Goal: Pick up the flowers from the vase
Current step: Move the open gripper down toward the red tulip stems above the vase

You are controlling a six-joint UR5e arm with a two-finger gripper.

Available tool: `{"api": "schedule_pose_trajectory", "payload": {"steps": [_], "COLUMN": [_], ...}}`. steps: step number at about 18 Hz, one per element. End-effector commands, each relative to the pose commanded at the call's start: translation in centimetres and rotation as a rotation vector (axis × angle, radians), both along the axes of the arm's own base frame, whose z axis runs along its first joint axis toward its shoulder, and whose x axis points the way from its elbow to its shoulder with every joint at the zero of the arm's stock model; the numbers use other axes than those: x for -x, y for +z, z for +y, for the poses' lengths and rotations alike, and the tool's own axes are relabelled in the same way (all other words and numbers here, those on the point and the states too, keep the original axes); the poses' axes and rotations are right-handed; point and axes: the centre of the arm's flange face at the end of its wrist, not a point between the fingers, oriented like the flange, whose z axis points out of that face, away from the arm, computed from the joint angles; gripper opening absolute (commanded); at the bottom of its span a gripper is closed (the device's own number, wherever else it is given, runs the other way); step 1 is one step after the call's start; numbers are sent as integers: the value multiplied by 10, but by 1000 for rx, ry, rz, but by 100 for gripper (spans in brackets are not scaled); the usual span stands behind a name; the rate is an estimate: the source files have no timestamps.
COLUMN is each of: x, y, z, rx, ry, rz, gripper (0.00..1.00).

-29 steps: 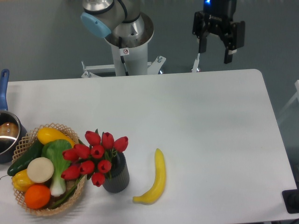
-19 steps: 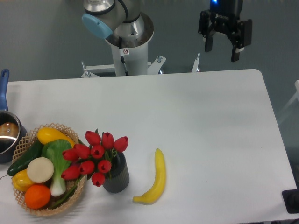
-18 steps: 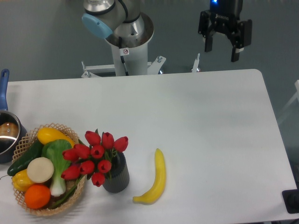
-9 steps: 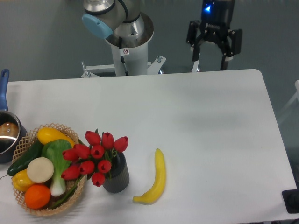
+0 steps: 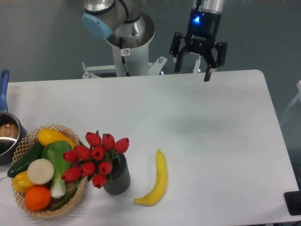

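No legible writing — only a small round sticker [image 5: 126, 52] on the arm's pedestal [image 5: 127, 59].

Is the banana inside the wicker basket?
No, the banana lies on the bare table, right of the vase, while the basket sits at far left.

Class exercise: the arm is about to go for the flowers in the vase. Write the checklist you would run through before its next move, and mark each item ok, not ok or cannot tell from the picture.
1. Gripper open and empty: ok.
2. Flowers still in the vase: ok.
3. Vase upright on the table: ok.
4. Gripper above the flowers: not ok; it is near the far edge, well off to the right.
5. Room beside the vase: not ok on the basket side, where the blooms overhang its rim; ok toward the banana.
6. Stems loose enough to lift out: cannot tell.
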Motion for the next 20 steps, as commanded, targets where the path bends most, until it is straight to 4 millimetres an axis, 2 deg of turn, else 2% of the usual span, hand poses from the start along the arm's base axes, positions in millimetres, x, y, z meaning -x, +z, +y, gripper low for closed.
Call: {"api": "schedule_pose_trajectory", "payload": {"steps": [9, 15, 20], "x": [-17, -20, -18], "y": [-24, -54, -56], "z": [48, 87, 107], "rx": [-15, -15, -55], "ry": [-119, -191, -183], "rz": [-35, -52, -82], "gripper": [100, 100, 100]}}
